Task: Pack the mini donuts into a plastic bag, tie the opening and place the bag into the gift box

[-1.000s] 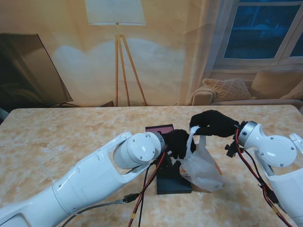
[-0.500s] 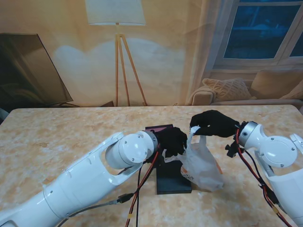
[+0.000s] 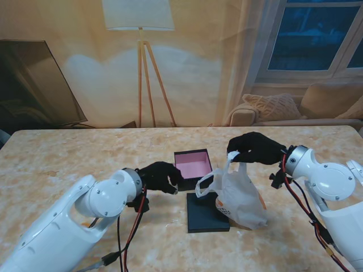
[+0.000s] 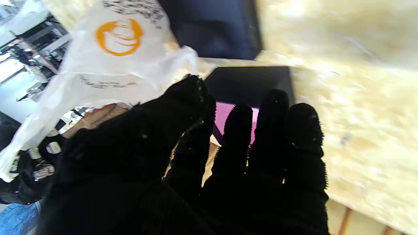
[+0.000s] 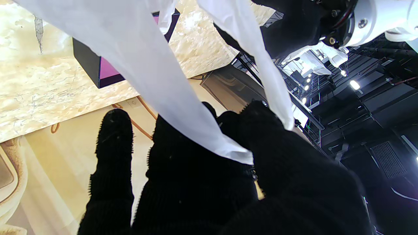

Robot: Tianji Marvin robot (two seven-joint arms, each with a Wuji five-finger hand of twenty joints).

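The right hand [image 3: 256, 148] is pinching one handle of the plastic bag [image 3: 241, 198], and the bag hangs straight down from those fingers, its long axis upright and its mouth pointing up toward the hand. Its bulging bottom is just to the right of the dark lid [image 3: 207, 214] lying flat on the counter [image 3: 85, 161]. The other handle droops loose toward the left hand [image 3: 161, 175], which is released, fingers apart, grasping nothing, hovering off to the side of the gift box [image 3: 193, 161]. The box sits open, pink inside, between the two hands.

The worry, to my eye: with only one handle held, the mouth gapes lopsided, and a tug could tip the bag so the donuts spill. The thin film could also slip from that pinch.
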